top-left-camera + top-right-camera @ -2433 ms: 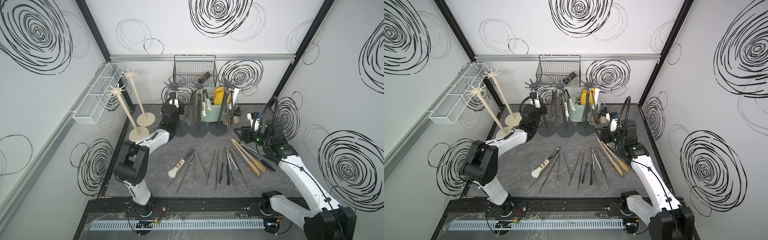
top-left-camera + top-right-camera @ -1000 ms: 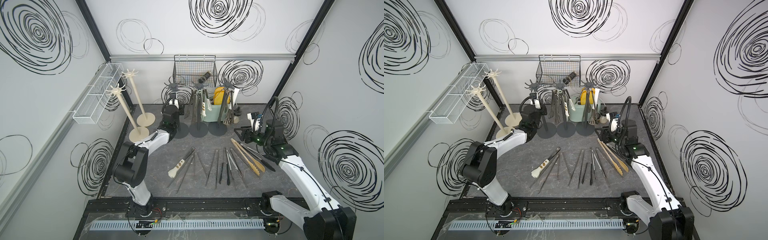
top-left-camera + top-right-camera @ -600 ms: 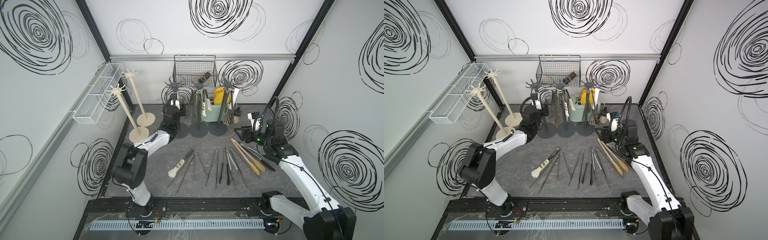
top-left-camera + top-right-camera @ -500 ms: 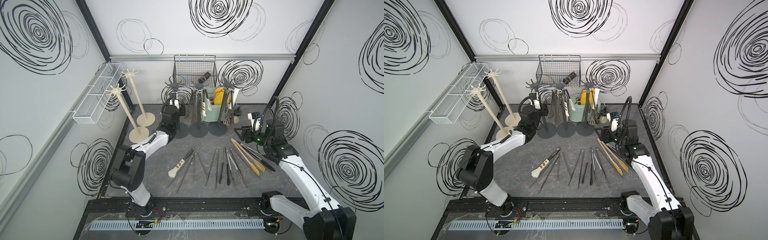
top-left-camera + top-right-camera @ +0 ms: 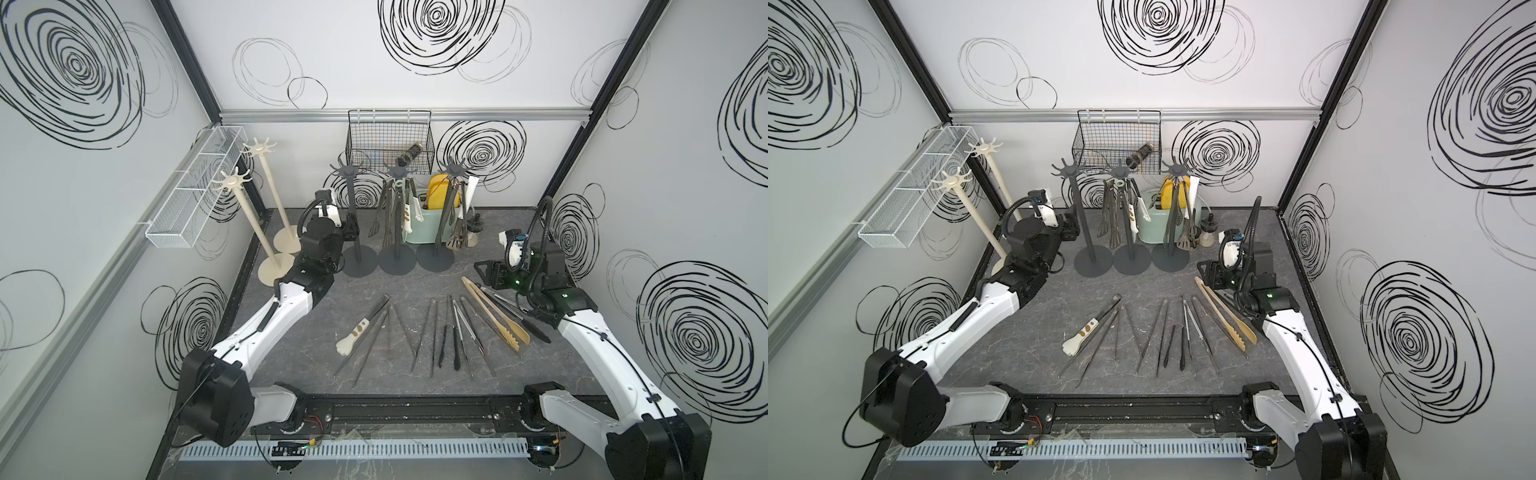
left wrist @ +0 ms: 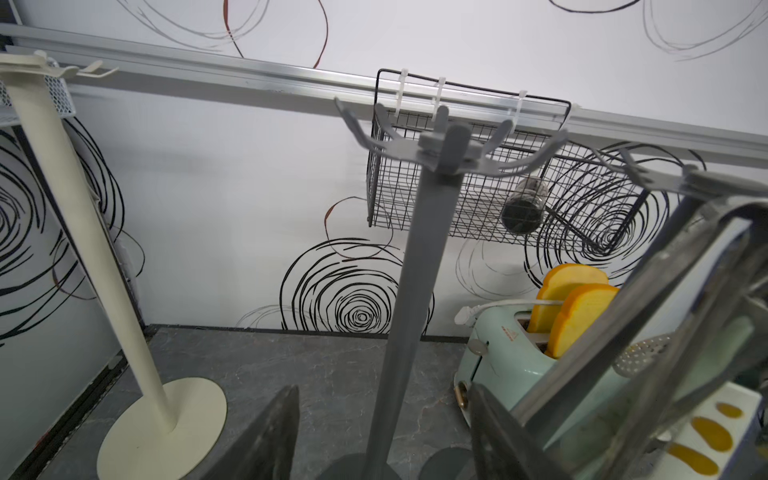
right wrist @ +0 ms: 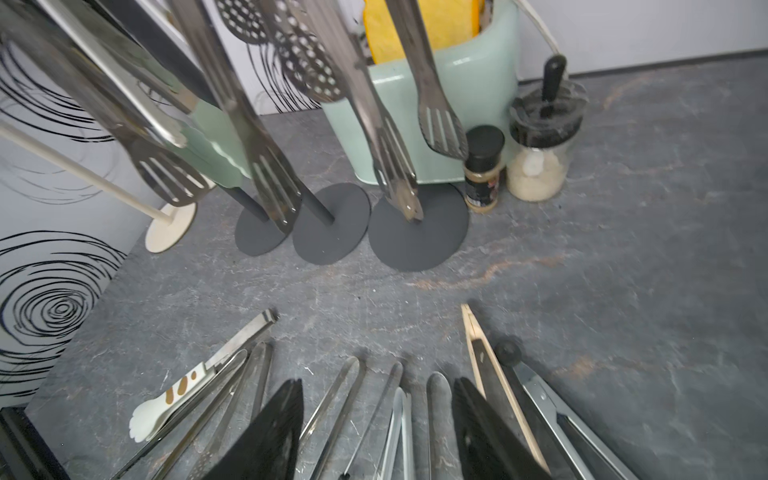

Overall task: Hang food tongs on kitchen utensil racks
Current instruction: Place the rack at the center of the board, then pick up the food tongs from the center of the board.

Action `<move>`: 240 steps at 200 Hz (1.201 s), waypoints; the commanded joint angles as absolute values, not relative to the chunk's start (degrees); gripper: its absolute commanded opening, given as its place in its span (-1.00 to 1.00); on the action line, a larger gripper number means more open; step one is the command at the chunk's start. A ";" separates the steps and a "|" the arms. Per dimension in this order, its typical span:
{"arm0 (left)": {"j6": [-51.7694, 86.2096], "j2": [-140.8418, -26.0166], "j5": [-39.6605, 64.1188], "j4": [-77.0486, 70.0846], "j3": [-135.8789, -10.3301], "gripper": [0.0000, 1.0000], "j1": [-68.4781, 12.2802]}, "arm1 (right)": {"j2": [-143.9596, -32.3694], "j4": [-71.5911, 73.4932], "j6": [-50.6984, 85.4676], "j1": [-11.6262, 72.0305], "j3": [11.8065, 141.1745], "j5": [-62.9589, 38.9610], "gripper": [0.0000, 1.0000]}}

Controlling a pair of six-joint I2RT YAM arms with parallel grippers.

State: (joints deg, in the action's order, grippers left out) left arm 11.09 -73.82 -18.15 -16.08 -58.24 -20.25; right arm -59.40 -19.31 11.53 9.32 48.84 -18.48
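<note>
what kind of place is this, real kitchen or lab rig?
Likely a lab robot cell staged as a kitchen: swirl-printed panel walls, two robot arms, a mint toaster and utensil racks.

Hanging food tongs [image 6: 673,316] blurred, cropped in left wrist view; cream rack [image 5: 970,212] base behind left arm [image 5: 984,311].

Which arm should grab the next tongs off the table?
Right, I'd say. The right gripper hangs open, well above the wooden tongs. The left gripper is open too, but at the empty dark grey rack, away from the lying tongs.
</note>
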 commanded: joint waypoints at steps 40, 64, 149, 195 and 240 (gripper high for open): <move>19.60 -60.28 -14.97 6.36 -55.62 0.41 -20.49 | -65.26 -33.38 10.30 3.91 54.72 -9.76 0.18; 21.99 -55.77 -10.27 11.22 -52.85 0.42 -20.57 | -70.15 -35.94 7.63 0.50 59.09 -10.28 0.15; 19.80 -54.96 4.98 16.55 -48.44 0.39 -20.40 | -91.21 -47.30 -13.74 -4.56 70.84 4.17 0.13; 16.65 -55.95 7.16 16.88 -48.77 0.39 -20.39 | -93.49 -46.90 -21.76 -6.90 69.38 6.42 0.11; 16.46 -57.92 9.54 15.08 -47.72 0.38 -19.87 | -93.11 -48.38 -30.33 -7.03 67.37 7.80 0.12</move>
State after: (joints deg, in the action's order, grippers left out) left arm 17.34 -56.86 6.94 17.04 -48.51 -20.25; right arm -93.73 -45.36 -23.22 -7.07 68.86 6.28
